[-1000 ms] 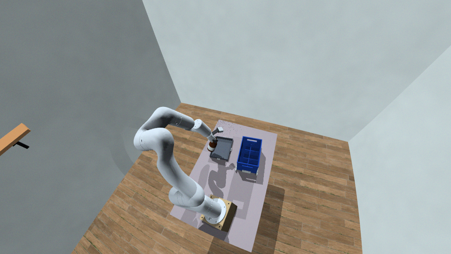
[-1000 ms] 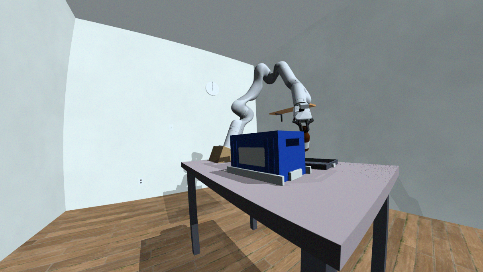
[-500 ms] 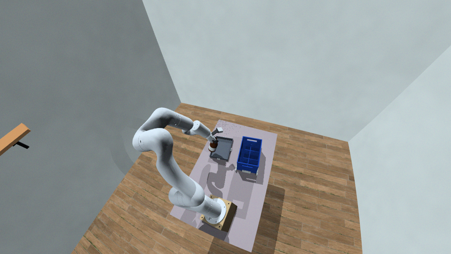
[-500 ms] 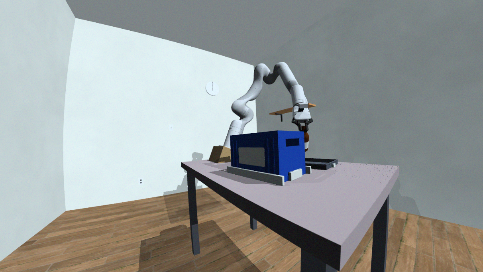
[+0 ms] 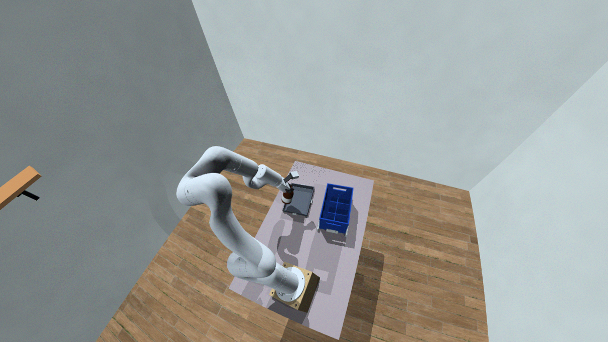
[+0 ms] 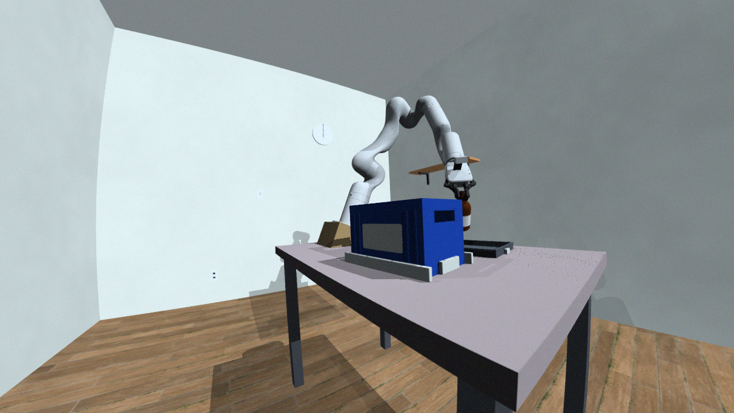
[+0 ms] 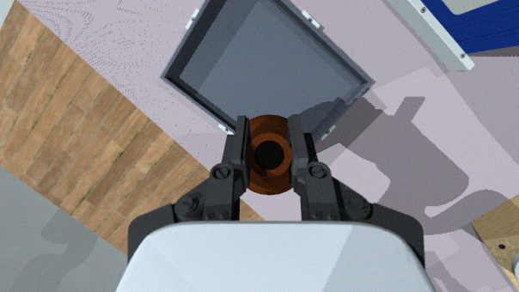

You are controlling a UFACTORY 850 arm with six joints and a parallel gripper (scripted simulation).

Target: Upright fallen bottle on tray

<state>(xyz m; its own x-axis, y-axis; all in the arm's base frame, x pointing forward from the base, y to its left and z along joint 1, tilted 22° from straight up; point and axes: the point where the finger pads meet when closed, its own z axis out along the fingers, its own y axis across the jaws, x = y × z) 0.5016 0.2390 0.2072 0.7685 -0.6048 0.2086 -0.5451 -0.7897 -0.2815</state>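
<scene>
My gripper (image 7: 268, 130) clamps the brown round bottle (image 7: 268, 155) upright over the shallow grey tray's (image 7: 187, 92) corner; releasing here risks toppling.

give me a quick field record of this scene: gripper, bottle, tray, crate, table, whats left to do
gripper: gripper pointing down, shut on the bottle's neck
bottle: brown bottle with a white label, upright, lifted above the tray's near edge, not resting on anything
tray: dark grey tray, flat on the table, nothing in it
crate: blue crate with dividers, beside the tray, apart from it
table: pale purple table
left to do: move the bottle over the tray floor, lower it, release
</scene>
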